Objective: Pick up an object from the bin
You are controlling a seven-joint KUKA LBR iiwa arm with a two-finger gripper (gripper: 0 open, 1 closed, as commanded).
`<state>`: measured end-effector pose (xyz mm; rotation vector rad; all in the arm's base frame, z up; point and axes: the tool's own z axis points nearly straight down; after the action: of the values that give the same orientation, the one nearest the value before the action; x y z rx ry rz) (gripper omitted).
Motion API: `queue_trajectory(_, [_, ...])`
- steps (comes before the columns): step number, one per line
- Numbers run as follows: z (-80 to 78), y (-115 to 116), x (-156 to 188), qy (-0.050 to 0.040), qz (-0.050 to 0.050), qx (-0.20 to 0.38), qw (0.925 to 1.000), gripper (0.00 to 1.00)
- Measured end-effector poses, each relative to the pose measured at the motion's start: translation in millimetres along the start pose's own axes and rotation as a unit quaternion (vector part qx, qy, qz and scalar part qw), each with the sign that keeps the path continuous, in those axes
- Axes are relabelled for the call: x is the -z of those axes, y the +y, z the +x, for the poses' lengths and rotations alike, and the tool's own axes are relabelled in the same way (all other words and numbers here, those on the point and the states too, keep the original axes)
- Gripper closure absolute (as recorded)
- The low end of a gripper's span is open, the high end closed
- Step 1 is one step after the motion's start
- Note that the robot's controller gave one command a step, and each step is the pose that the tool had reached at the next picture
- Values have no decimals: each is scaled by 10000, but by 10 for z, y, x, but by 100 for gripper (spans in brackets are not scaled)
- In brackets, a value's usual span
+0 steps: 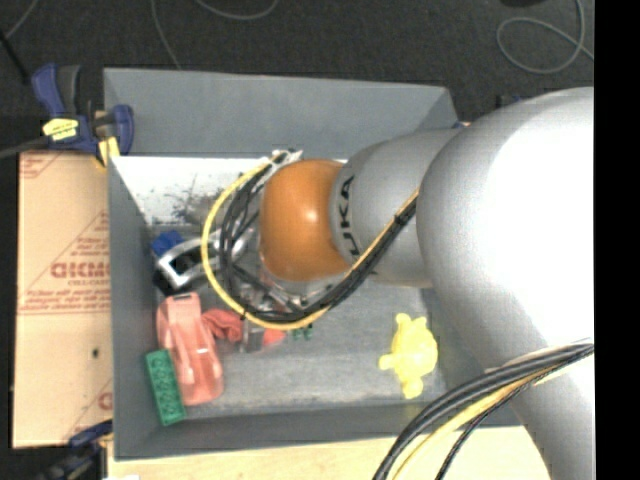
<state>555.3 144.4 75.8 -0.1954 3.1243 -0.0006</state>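
Currently, gripper [262, 330]: low in the bin [300, 118]; open or closed cannot be told.
Just left: pink plastic toy [190, 353].
Progress: no grasp visible; pick and lift judged outstanding.

arm [400, 208] over bin [300, 108] middle; pink piece [190, 353], green brick [165, 388] lower left; yellow toy [408, 356] lower right

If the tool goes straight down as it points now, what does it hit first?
Probably the red piece beside the pink toy, right by the tool; depth is unclear.
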Motion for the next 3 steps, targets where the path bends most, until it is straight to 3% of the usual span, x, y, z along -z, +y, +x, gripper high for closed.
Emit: queue_trajectory(3, [-4,-150,719,-28,5,60,10000,100])
